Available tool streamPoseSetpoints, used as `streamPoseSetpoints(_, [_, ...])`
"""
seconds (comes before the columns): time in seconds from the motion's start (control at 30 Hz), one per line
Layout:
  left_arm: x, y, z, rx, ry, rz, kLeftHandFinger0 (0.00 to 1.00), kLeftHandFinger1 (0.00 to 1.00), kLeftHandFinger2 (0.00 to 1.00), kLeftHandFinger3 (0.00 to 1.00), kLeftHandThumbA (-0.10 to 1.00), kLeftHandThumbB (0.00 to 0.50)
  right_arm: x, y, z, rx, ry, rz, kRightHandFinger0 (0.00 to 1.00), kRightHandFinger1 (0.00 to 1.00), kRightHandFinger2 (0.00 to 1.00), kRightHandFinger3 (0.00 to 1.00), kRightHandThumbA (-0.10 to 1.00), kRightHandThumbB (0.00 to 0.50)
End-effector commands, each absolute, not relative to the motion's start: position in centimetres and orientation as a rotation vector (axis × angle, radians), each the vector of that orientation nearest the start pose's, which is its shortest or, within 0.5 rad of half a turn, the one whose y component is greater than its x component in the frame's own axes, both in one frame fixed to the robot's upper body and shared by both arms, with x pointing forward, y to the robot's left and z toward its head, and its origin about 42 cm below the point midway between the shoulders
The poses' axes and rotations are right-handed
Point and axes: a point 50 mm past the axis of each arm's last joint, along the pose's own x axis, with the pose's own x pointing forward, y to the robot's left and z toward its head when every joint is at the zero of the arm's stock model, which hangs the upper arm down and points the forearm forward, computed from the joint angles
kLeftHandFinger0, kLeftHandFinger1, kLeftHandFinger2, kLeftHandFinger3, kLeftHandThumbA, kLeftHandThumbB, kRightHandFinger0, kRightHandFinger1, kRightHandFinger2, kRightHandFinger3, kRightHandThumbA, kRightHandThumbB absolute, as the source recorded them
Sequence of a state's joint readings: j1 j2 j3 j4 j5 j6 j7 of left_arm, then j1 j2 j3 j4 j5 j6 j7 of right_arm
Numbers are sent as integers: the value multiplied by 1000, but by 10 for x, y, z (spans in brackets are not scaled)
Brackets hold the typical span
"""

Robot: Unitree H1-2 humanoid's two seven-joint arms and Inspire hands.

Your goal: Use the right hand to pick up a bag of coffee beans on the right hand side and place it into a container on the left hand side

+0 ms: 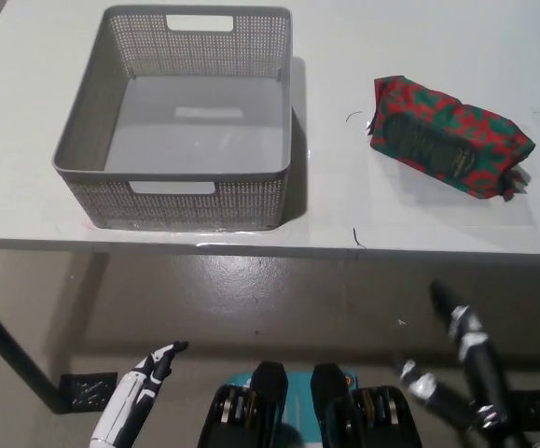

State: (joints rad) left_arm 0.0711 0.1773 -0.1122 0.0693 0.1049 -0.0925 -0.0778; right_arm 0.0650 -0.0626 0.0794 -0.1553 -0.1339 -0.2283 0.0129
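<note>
Nearest, the white left hand [139, 397] hangs low over the grey floor [251, 299], its fingers together and holding nothing. The black right hand [461, 373] is also low, at the right, with fingers spread and empty. Beyond them runs the white counter [419, 215], one dark leg [8, 350] showing at the left. On its right lies the bag [449, 137], red and green with a dark label, lying flat. Well apart to the left stands the grey perforated container [181, 201], with nothing inside.

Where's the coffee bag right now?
In the head view, the red-and-green coffee bag lies flat on the white table, on the robot's right, beside the empty grey basket but apart from it.
</note>
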Motion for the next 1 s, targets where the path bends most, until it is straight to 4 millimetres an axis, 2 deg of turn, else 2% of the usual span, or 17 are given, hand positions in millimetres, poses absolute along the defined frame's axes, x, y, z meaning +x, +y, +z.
streamPoseSetpoints(0.0, [254,248,69,295,2,-198,1000,1000,1000,1000,1000,351,270,-220,194,-234,-505,32,1000,1000,1000,1000,693,295])
streamPoseSetpoints(0.03, [254,248,69,294,1,-199,1000,1000,1000,1000,1000,348,271,-221,197,-238,-515,28,1000,1000,1000,1000,691,293])
streamPoseSetpoints(0.13, [268,245,76,299,-21,-197,1000,1000,1000,1000,1000,381,293,-234,240,-304,-594,-10,1000,1000,1000,1000,713,296])
streamPoseSetpoints(0.27, [260,246,74,304,-13,-199,1000,1000,1000,1000,1000,339,304,-244,272,-400,-597,3,1000,1000,1000,1000,808,302])
streamPoseSetpoints(0.3, [258,247,74,288,-3,-199,1000,1000,1000,1000,1000,332,312,-246,283,-455,-598,8,1000,1000,1000,1000,843,301])
streamPoseSetpoints(0.33, [257,248,74,287,-2,-199,1000,1000,1000,1000,1000,329,320,-247,294,-480,-608,13,1000,1000,1000,1000,818,290])
streamPoseSetpoints(0.4, [255,249,72,298,4,-198,1000,1000,1000,1000,1000,355,341,-249,310,-535,-606,-13,1000,1000,1000,1000,780,310])
streamPoseSetpoints(0.43, [255,249,72,301,3,-199,1000,1000,1000,1000,1000,366,360,-252,325,-578,-602,-40,1000,1000,1000,1000,769,321])
streamPoseSetpoints(0.47, [255,249,72,301,3,-200,1000,1000,1000,1000,1000,363,365,-253,329,-587,-598,-45,1000,1000,1000,1000,758,267])
streamPoseSetpoints(0.5, [256,248,71,297,5,-203,1000,1000,1000,1000,1000,369,384,-257,341,-633,-595,-60,1000,1000,1000,1000,789,326])
streamPoseSetpoints(0.63, [256,247,71,297,6,-205,1000,1000,1000,1000,1000,383,432,-262,376,-748,-581,-80,1000,1000,1000,1000,816,348])
streamPoseSetpoints(0.7, [249,247,67,288,14,-201,1000,1000,1000,1000,1000,364,457,-261,391,-867,-541,-59,1000,1000,1000,1000,872,380])
streamPoseSetpoints(0.73, [249,247,67,288,13,-201,1000,1000,1000,1000,1000,362,460,-262,394,-885,-537,-58,1000,1000,1000,1000,895,382])
streamPoseSetpoints(0.77, [239,245,62,285,24,-202,1000,1000,1000,1000,1000,360,468,-262,398,-941,-475,-36,1000,1000,1000,1000,918,407])
streamPoseSetpoints(0.83, [239,245,62,271,30,-205,1000,1000,1000,1000,1000,341,488,-261,411,-1013,-411,-14,1000,1000,1000,1000,937,450])
streamPoseSetpoints(0.9, [242,244,63,294,20,-206,1000,1000,1000,1000,1000,371,504,-260,424,-1066,-371,16,1000,1000,1000,1000,941,484])
streamPoseSetpoints(0.97, [243,243,63,297,15,-208,1000,1000,1000,1000,1000,379,512,-258,430,-1084,-341,44,1000,1000,1000,1000,915,488])
